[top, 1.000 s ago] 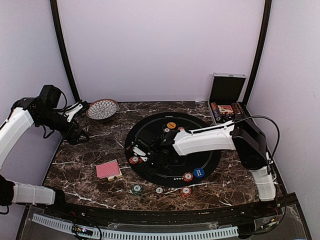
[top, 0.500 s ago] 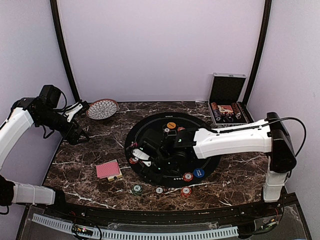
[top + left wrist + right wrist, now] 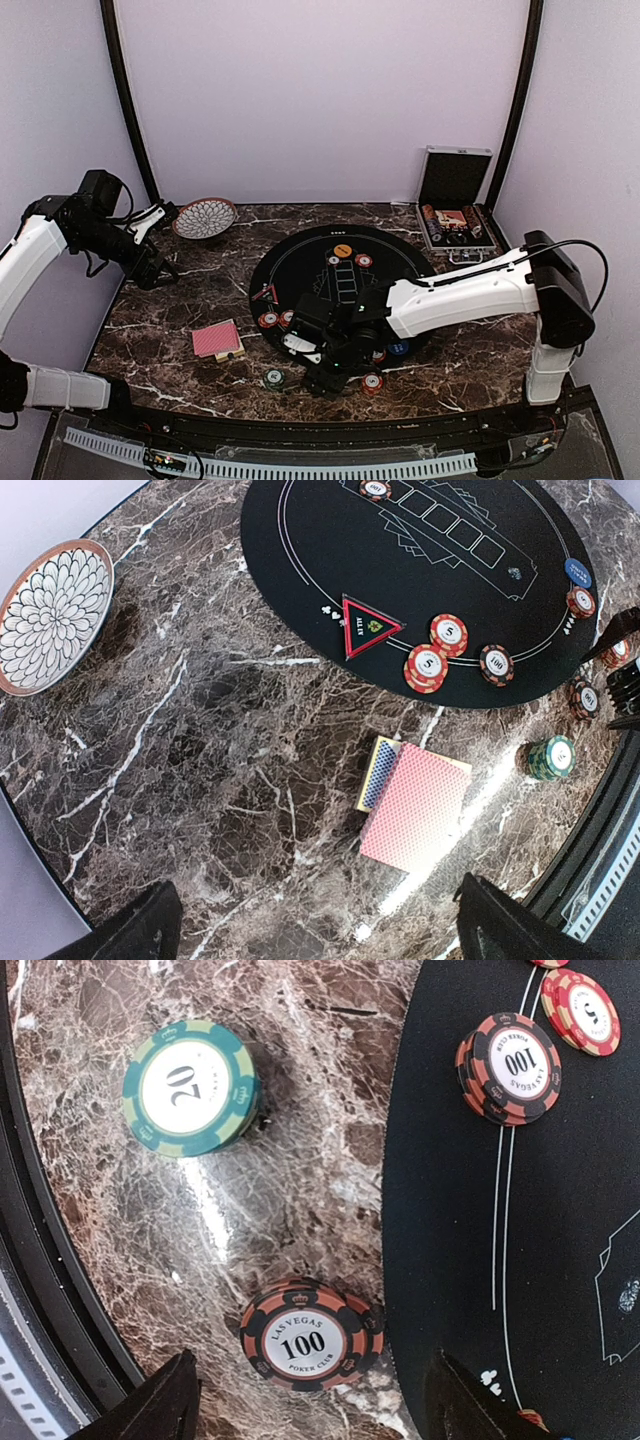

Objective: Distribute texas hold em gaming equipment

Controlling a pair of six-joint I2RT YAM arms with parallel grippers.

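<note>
Currently the right gripper (image 3: 315, 1400) holds nothing, jaws spread wide over a black-and-orange "100" poker chip (image 3: 311, 1333) on the brown marble table (image 3: 300, 1180) at the round black felt mat's (image 3: 560, 1260) six o'clock — the left gripper (image 3: 315, 930), even wider, hangs at nine, the red-backed card deck (image 3: 415, 805) at eight.

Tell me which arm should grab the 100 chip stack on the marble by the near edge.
Right. The right gripper hovers directly over the 100 chip stack, jaws open either side. The left gripper sits far off by the bowl.
</note>
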